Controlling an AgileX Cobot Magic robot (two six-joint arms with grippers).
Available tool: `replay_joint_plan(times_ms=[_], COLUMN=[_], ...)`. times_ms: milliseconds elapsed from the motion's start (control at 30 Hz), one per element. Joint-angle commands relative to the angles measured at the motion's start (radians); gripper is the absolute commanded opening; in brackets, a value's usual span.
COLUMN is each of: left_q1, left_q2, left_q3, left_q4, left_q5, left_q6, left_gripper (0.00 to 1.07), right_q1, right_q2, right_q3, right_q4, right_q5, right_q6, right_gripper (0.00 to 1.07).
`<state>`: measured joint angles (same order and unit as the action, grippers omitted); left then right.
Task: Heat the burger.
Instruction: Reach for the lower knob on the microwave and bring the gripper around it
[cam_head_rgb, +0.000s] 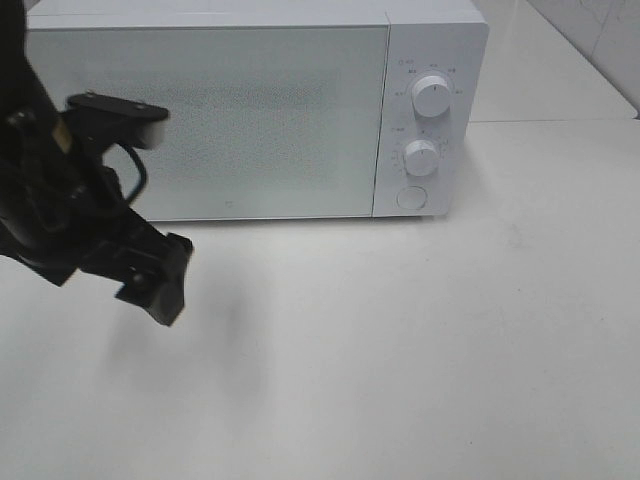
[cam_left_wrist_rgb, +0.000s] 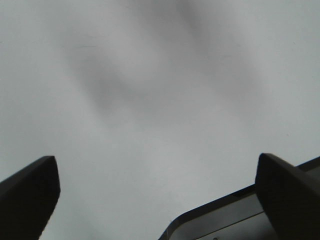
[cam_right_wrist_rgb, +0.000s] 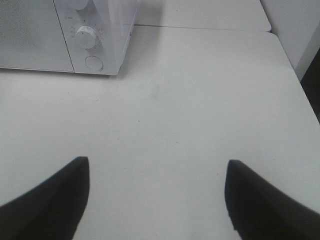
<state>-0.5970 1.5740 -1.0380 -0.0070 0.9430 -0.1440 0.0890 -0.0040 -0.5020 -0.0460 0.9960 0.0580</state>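
The microwave (cam_head_rgb: 430, 190) has its door (cam_head_rgb: 210, 120) shut and the burger shows in no view; whether it is inside cannot be told. The left pincer (cam_left_wrist_rgb: 155, 185) and right pincer (cam_right_wrist_rgb: 155, 195) both hang wide open and empty above the surface (cam_head_rgb: 420, 350). Setting the dials (cam_head_rgb: 431, 95) is probably what is left.

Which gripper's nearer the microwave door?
Left. The left gripper hangs in front of the door, near its left end; the right gripper is farther back, off the knob side.
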Motion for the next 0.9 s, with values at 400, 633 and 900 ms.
replay_joint_plan(times_ms=[400,633,900], left_q1=[0.468,0.574,0.578], left_q2=[-0.271,-0.414,-0.633], left_q3=[0.104,0.219,0.358], left_q4=[-0.002,-0.008,-0.002], left_q5=[0.165,0.160,0.118], left_q6=[0.054,0.054,0.054], left_gripper=[1.00,1.00,1.00], right_q1=[-0.007,-0.007,-0.007], right_q2=[-0.027,-0.027,-0.027], right_q3=[0.003,0.003,0.003], right_q4=[0.003,0.003,0.003], right_q5=[-0.002,-0.002,-0.002], right_q6=[-0.004,-0.004,-0.004], right_gripper=[0.75,0.75,0.75])
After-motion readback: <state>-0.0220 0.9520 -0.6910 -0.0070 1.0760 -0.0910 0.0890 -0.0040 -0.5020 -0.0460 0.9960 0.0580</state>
